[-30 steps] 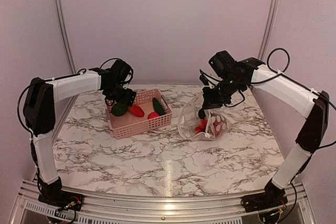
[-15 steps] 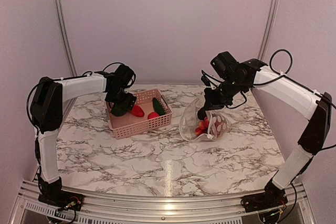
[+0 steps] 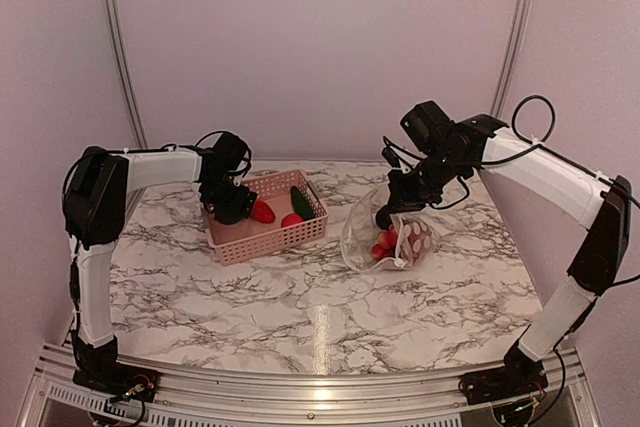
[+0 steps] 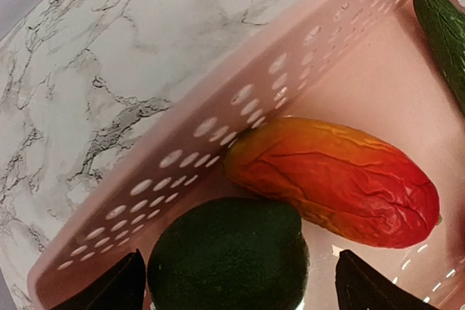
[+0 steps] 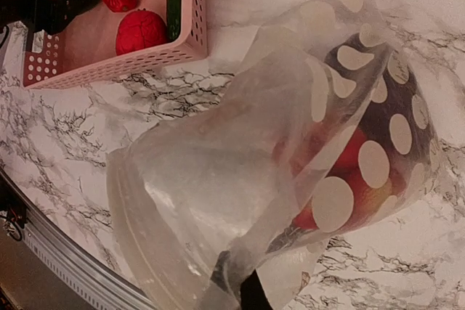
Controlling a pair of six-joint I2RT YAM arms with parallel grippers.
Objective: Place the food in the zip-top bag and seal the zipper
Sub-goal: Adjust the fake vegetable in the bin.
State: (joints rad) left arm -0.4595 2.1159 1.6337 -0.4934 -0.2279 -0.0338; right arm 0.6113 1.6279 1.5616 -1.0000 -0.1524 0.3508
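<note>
Zip-top bag w/ red food (basket: 4 pcs).

**Top external:** fixed high behind the near edge, looking forward and down. Wide field, covering the whole marble table, the pink basket and the zip-top bag.

**Left wrist:** very close, inside the basket, facing its perforated wall with the table beyond. A dark green piece and a red-orange piece fill part of the frame.

**Right wrist:** close, looking down onto the bag, with the basket in the upper left corner.

**Overlap:** all three views share the basket; the top and right wrist views share the bag.
</note>
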